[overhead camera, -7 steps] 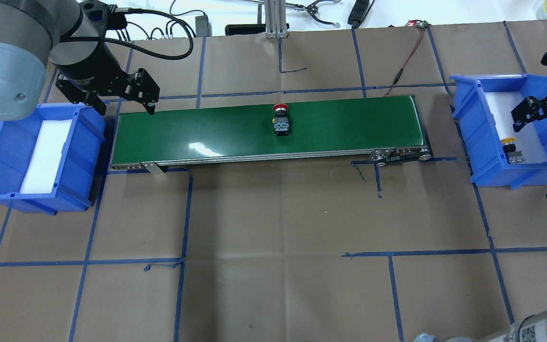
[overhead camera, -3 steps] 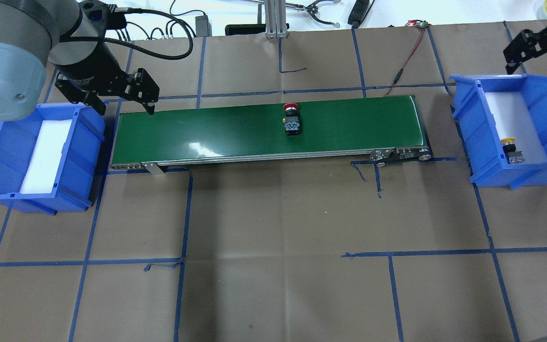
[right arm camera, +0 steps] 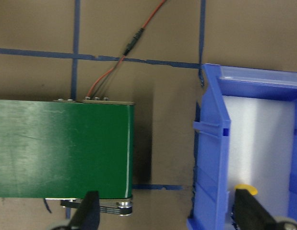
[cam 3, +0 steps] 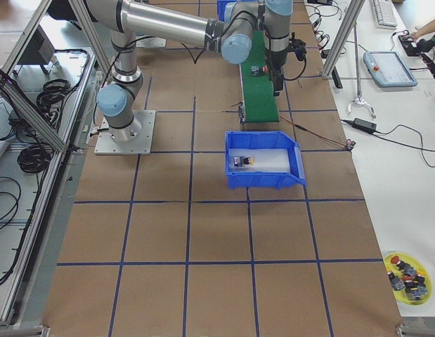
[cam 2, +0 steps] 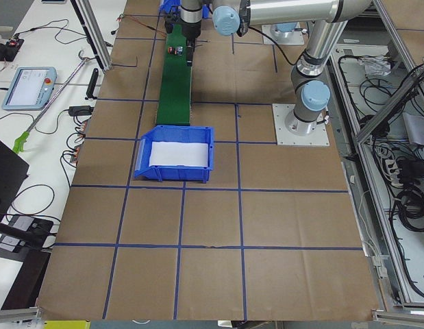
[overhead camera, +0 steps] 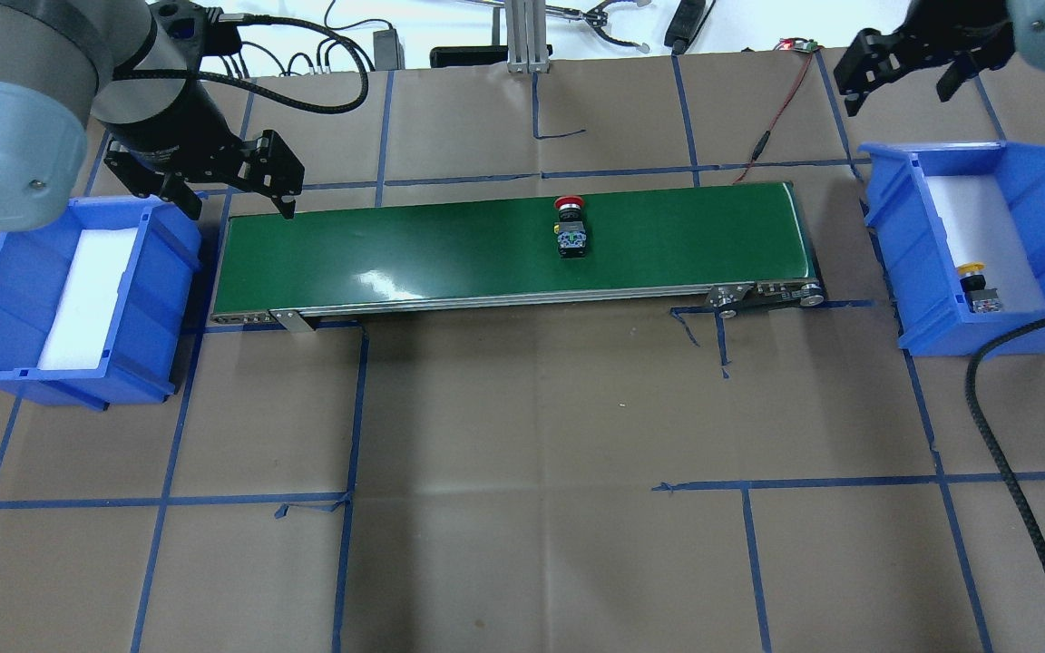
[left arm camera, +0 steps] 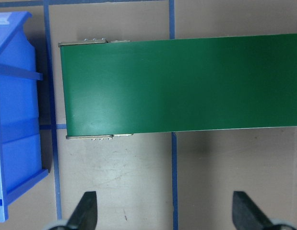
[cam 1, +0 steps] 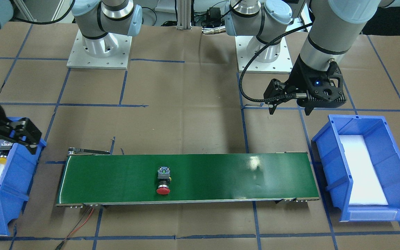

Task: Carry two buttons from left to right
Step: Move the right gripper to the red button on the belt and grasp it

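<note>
The red button [overhead camera: 570,227] [cam 1: 163,181] lies on its side near the middle of the green conveyor belt [overhead camera: 414,254], cap toward the far edge. The yellow button [overhead camera: 977,287] [right arm camera: 245,190] lies on white foam in the right blue bin [overhead camera: 926,331] [cam 1: 14,180]. My right gripper [overhead camera: 899,86] [cam 1: 9,147] [right arm camera: 168,213] hangs open and empty over the paper, beyond that bin's far left corner. My left gripper [overhead camera: 237,204] [cam 1: 289,110] [left arm camera: 166,213] hovers open and empty at the belt's left end, beside the left blue bin [overhead camera: 160,272].
The left bin holds only a white foam pad [overhead camera: 87,295]. A red wire [overhead camera: 772,118] runs from the belt's right end to the table's back. Cables and tools [overhead camera: 613,23] lie along the far edge. A black hose [overhead camera: 999,435] hangs at the right.
The red button has travelled to the right along the belt. My right gripper has left the right bin and moved back and leftward, still open. The left arm has stayed put.
</note>
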Controlling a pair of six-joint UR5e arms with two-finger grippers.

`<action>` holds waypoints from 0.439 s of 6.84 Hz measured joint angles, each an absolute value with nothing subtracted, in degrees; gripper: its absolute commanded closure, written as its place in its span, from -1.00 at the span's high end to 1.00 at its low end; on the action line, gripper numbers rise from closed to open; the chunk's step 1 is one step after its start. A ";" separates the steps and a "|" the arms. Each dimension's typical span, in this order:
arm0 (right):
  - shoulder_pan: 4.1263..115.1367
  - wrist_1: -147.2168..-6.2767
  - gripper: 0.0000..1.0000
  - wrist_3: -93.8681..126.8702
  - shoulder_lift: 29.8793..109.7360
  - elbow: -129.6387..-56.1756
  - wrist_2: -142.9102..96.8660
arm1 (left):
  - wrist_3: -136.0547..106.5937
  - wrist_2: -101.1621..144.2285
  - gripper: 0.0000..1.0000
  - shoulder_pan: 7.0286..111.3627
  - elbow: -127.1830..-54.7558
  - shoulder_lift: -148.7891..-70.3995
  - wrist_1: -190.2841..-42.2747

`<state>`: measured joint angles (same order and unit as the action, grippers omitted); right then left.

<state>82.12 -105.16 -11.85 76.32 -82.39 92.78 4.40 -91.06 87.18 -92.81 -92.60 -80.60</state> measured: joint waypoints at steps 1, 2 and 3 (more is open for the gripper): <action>86.48 -105.37 0.99 -5.82 76.25 -82.49 92.72 | 4.39 -91.06 1.00 87.19 -92.81 -92.62 -80.59; 89.69 -105.51 0.99 -0.93 76.06 -82.74 92.67 | 4.39 -91.06 1.00 87.18 -92.81 -92.61 -80.60; 91.33 -105.59 0.99 1.55 75.56 -83.07 92.62 | 4.39 -91.06 1.00 87.19 -92.81 -92.60 -80.59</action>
<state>91.33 -105.59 1.55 75.56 -83.07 92.62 4.39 -91.06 87.19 -92.81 -92.60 -80.59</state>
